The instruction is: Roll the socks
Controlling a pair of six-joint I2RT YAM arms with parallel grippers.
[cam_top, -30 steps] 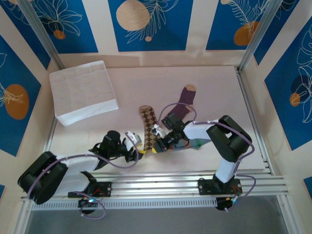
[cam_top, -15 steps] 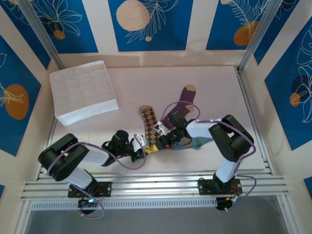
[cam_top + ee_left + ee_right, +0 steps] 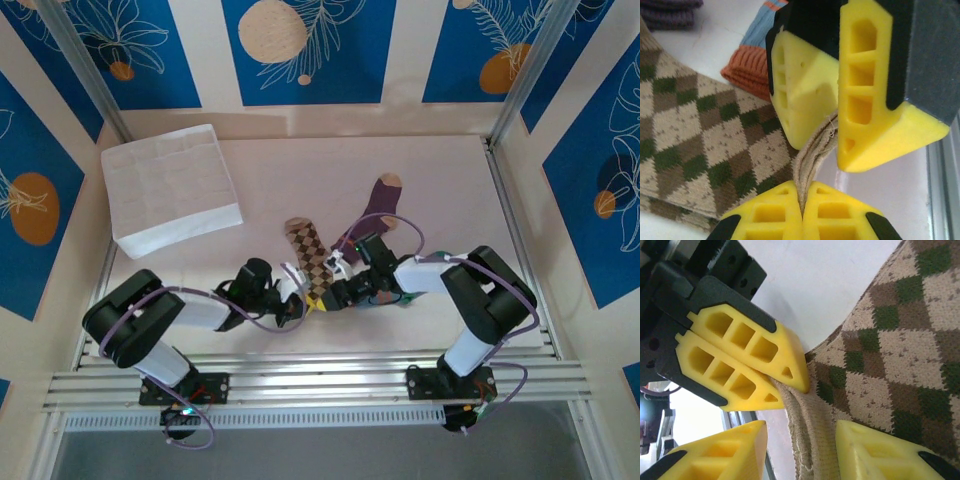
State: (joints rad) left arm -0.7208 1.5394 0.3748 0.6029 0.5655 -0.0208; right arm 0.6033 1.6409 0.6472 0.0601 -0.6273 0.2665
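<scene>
At the near middle of the table (image 3: 430, 170), my left gripper (image 3: 802, 200) was clamped on the frayed tan cuff edge of the brown-and-green diamond sock (image 3: 695, 135), which lay flat. My right gripper (image 3: 801, 430) stood parted, astride that same edge. The striped sock (image 3: 747, 75), orange-cuffed, lay just beside it.

At near end of leftmost sock (image 3: 309, 252), left hand (image 3: 306, 304) and right hand (image 3: 325, 298); box (image 3: 170, 190) behind, leftward.

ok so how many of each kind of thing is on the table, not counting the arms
socks: 3 (brown diamond sock, purple sock, blue striped sock with orange cuff)
white fabric box: 1
total: 4
</scene>
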